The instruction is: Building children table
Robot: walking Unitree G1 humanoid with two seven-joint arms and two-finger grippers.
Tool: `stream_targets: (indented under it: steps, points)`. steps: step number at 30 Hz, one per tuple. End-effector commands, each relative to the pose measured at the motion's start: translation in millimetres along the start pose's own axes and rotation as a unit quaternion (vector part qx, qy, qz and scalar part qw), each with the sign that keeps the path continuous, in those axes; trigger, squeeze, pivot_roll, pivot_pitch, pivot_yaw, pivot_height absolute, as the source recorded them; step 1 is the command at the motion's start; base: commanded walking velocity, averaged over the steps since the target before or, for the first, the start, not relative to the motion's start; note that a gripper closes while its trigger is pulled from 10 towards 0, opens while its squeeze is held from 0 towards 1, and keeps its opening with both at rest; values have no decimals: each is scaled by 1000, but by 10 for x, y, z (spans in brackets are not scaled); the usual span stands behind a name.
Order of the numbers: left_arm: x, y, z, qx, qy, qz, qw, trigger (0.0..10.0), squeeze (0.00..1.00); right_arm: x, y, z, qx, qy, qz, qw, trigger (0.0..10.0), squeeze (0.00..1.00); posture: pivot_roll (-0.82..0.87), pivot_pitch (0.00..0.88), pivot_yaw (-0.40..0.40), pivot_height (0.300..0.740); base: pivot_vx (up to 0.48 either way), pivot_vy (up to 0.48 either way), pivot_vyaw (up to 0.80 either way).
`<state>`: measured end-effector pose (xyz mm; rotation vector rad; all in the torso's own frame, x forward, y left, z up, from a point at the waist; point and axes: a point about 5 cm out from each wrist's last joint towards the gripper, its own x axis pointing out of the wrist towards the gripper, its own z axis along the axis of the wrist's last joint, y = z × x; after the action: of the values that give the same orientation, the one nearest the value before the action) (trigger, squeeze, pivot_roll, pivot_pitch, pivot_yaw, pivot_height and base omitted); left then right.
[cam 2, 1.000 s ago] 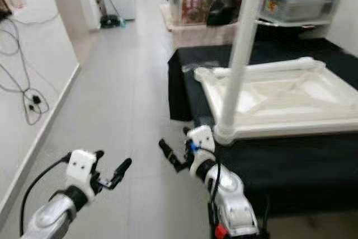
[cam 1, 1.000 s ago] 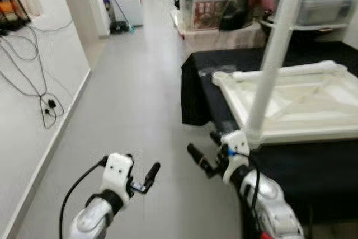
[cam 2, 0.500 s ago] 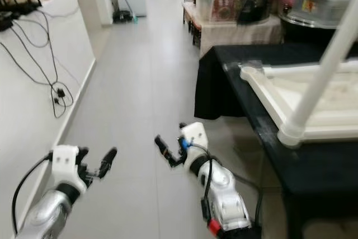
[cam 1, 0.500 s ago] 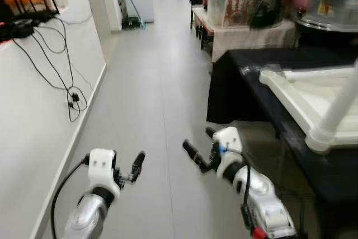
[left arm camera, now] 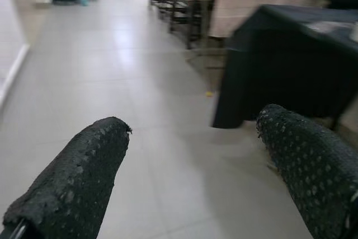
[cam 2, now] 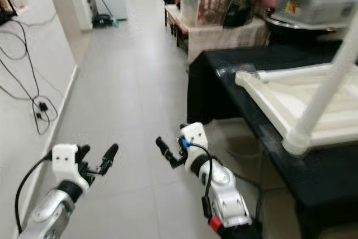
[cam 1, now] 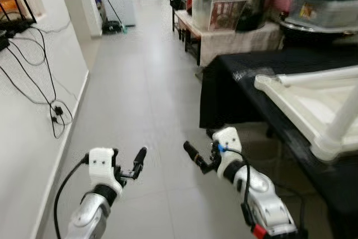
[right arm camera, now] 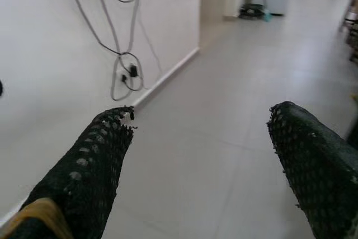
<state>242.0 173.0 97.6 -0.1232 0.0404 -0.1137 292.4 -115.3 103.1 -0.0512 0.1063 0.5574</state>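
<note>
An upturned white children's table top (cam 1: 305, 102) lies on a black-draped table (cam 1: 240, 79) at the right. One white leg (cam 2: 327, 88) stands up from its near corner. My left gripper (cam 1: 130, 162) hovers high over the grey floor, open and holding nothing; the left wrist view looks between its fingers (left arm camera: 72, 177) at bare tiles. My right gripper (cam 1: 201, 145) is open too, empty, a short way left of the black table's near corner. Its fingers (right arm camera: 95, 166) frame the floor and white wall.
Black cables (cam 1: 39, 76) hang down the white wall on the left. Behind the black table stand an orange-lidded storage box (cam 1: 224, 4) and a green-lidded container (cam 1: 327, 4). A white appliance (cam 1: 118, 1) stands at the corridor's far end. Open grey floor runs ahead.
The whole picture has swung, so the camera moved: the white table now sits further right and partly cut off. Both grippers stay open, in front.
</note>
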Motion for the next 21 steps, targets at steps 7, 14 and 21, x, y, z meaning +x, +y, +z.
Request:
stream_targets:
  steps: [7,14,21]
  points:
    - [15,-5,-67,-1,12,-4,1000,10000,0,14,44,-51,4,8,12,1000,10000,0,25,0,-15,740,424,0,0]
    - [62,-61,-46,-6,4,-9,1000,10000,0,-4,22,-64,9,10,16,1000,10000,0,-7,0,-10,740,424,0,0]
    - [66,-61,-50,-8,3,-13,1000,10000,0,2,21,-71,10,10,17,1000,10000,0,-16,0,-3,740,421,0,0]
